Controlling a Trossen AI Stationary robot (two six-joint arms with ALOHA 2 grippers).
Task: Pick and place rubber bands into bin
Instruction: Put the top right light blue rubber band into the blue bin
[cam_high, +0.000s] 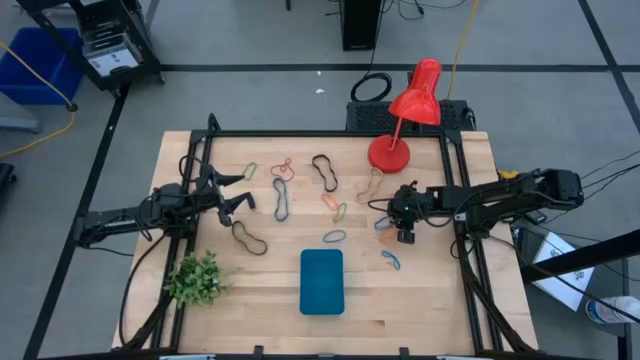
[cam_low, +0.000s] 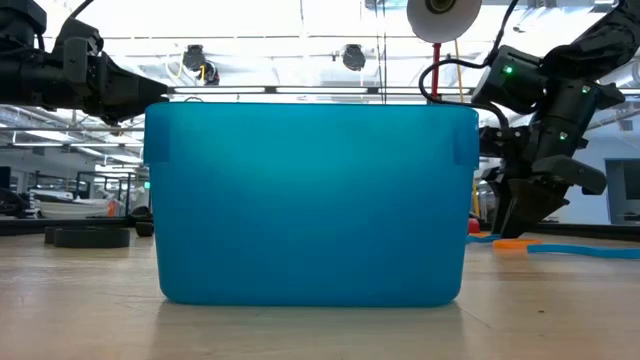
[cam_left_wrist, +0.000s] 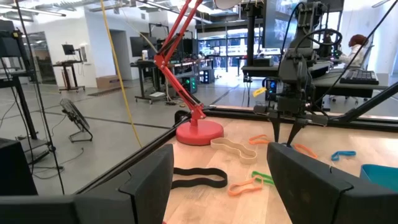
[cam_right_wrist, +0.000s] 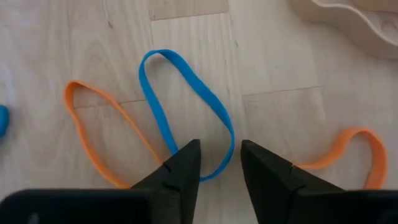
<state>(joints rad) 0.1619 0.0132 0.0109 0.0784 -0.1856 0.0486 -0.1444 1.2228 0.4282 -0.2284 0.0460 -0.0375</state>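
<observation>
The teal bin (cam_high: 322, 281) stands near the table's front middle and fills the low view (cam_low: 310, 200). Rubber bands lie scattered on the wood: black (cam_high: 324, 172), tan (cam_high: 372, 183), black (cam_high: 250, 238), blue (cam_high: 391, 260). My right gripper (cam_high: 404, 232) points down, open by a narrow gap, just over the table (cam_low: 530, 215). Its fingertips (cam_right_wrist: 219, 155) stand on either side of the near end of a blue band (cam_right_wrist: 186, 106), with an orange band (cam_right_wrist: 99, 137) beside it. Whether they touch it, I cannot tell. My left gripper (cam_high: 240, 195) is open and empty at the left (cam_left_wrist: 221, 180).
A red desk lamp (cam_high: 405, 115) stands at the far right, its base (cam_left_wrist: 199, 132) close behind the tan band. A green plant (cam_high: 195, 278) sits at the front left. Black frame rails (cam_high: 460, 250) run along both sides. A person (cam_left_wrist: 357, 43) sits at a desk beyond the table.
</observation>
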